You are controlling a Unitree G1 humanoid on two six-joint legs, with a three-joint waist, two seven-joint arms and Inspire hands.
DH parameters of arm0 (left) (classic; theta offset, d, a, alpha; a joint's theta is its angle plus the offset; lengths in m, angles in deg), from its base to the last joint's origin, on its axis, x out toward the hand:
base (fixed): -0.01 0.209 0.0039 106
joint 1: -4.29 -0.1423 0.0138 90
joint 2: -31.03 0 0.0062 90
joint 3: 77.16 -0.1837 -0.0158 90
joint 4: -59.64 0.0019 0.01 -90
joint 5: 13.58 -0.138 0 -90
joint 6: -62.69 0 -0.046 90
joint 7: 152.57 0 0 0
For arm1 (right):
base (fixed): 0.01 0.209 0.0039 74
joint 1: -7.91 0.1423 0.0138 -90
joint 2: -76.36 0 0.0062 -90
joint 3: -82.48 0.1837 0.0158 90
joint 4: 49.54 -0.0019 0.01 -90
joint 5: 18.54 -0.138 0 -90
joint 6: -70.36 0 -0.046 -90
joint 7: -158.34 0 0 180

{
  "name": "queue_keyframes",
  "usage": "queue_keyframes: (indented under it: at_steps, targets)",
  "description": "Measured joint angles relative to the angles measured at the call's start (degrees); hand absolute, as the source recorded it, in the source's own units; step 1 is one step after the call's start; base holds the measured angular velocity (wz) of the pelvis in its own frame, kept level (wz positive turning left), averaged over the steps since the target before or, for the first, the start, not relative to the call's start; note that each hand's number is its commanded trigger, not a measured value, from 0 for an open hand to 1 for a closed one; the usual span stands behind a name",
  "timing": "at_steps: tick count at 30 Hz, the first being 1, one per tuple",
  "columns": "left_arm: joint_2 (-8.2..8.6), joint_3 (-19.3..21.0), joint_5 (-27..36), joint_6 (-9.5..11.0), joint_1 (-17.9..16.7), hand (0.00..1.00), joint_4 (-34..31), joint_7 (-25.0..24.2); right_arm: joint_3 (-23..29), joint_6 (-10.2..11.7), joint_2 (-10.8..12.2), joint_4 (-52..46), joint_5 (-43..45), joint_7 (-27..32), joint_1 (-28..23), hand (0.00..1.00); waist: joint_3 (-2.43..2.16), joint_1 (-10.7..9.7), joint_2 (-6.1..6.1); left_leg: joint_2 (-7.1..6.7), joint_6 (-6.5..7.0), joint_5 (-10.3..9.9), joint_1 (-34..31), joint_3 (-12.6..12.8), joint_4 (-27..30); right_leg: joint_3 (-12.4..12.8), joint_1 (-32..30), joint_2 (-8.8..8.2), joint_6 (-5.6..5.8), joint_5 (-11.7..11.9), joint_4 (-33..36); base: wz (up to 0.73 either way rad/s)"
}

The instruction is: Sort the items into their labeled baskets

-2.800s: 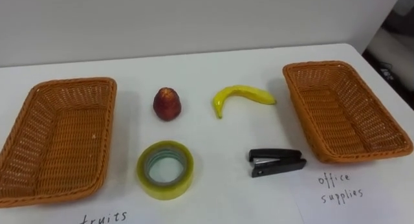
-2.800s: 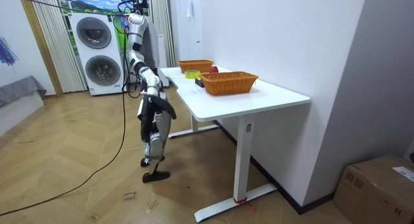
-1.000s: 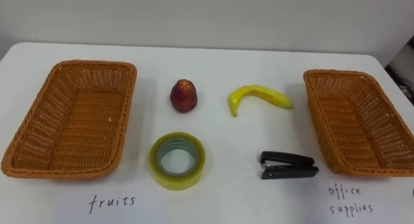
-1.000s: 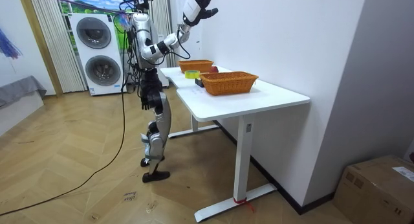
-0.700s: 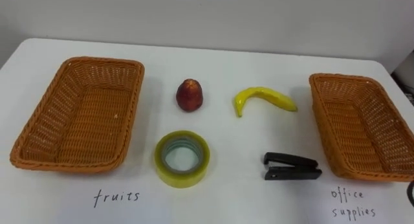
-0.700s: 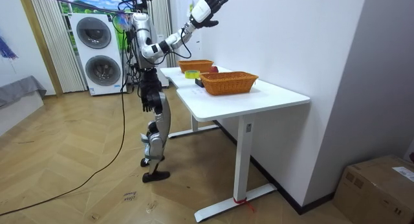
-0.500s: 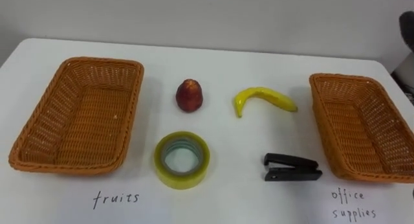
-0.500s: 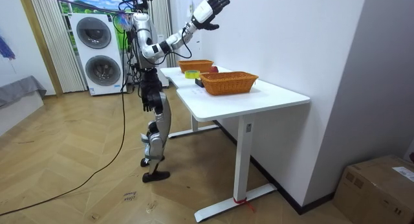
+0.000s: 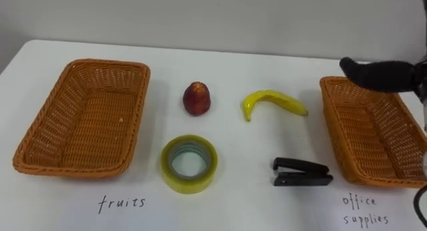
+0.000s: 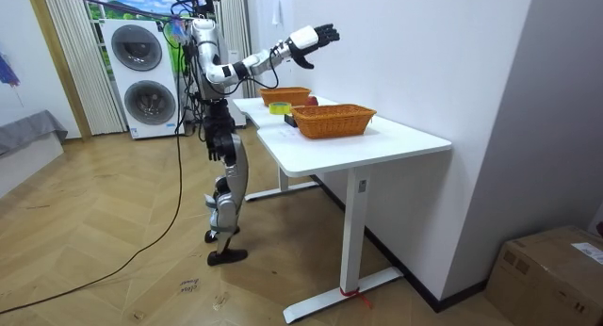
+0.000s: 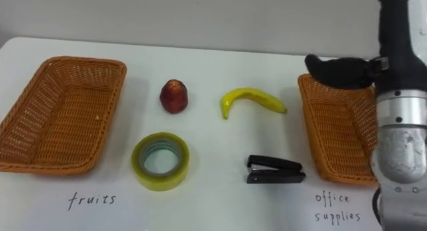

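Surface (image 9: 240,204): white, smooth and flat. I see all the task's things lying on it, none in a basket.
Left basket (image 9: 138,114): orange-brown wicker, a rectangular tray with sloping woven walls, at my far left.
Right basket (image 9: 332,124): the same weave and shape, at my far right, long axis running away from me.
Red fruit (image 9: 196,99): rounded, narrowing toward the top, dull red skin. It stands just right of the left basket's far corner.
Banana (image 9: 273,101): yellow and smooth. Its long axis runs left to right, the arch bows away from me, and its left tip hooks toward me.
Tape (image 9: 189,163): a yellowish glossy ring lying flat with its hole facing up, nearer to me than the red fruit.
Stapler (image 9: 301,172): black and slim. Its long axis runs left to right with the split end to my left, just beside the right basket.
Right hand (image 11: 340,72): dark fingers stretched out straight, holding nothing, above the right basket's far left corner. In the room view it reaches out above the surface (image 10: 316,39).
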Motion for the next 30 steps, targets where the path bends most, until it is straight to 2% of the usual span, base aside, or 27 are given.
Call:
queue_keyframes:
  at_steps: [2, 9, 13, 17, 30]
  targets:
    - [-0.13, -0.1, 0.0, -0.4, 0.7, 0.0, 0.0, -0.1, -1.5, -0.4, -1.5, 0.1, 1.2, -2.6, 0.0, 0.0, -0.04, 0.1, 0.01, -0.01, 0.11, 0.1, -0.5, 0.0, 0.1, 0.0, -0.5, -0.02, 0.02, 0.2, 0.0, 0.0]
    - [-1.28, -0.6, 0.0, -1.4, 1.1, 0.0, 0.0, -1.3, -2.7, -2.0, -1.7, 1.9, 1.5, -10.7, 0.0, 0.0, -0.3, 1.1, -0.38, 0.04, 0.21, 0.3, -0.5, 0.5, 0.0, 0.2, -0.6, -0.02, 0.04, 0.5, 0.0, 0.0]
    - [-1.89, -0.5, -1.7, -2.3, 2.1, 0.0, -0.2, -2.4, -4.5, -5.0, -2.0, 4.2, 2.4, -18.4, -1.0, 0.0, -0.27, 1.6, -0.43, 0.02, 0.39, 0.4, -0.4, 0.5, 0.0, 0.3, -0.6, -0.1, 0.12, 0.7, 0.0, 0.0]
    - [-2.21, -0.4, -2.1, -2.3, 3.2, 0.0, -0.2, -2.5, -4.5, -6.5, -2.1, 5.2, 2.1, -23.9, -2.2, 0.0, -0.23, 2.5, -0.51, 0.03, 0.47, 0.5, -0.3, 0.5, 0.0, 0.4, -0.6, -0.13, 0.15, 0.9, 0.1, 0.0]
    - [-2.22, -0.6, -2.1, -2.3, 4.0, 0.0, -0.1, -2.6, -5.0, -6.9, -2.1, 6.5, 4.1, -31.4, -2.3, 0.0, 0.24, 2.8, -1.03, -0.03, 0.45, 0.6, -0.5, 0.5, 0.1, 0.4, -0.5, -0.11, 0.13, 0.9, -0.1, 0.0]
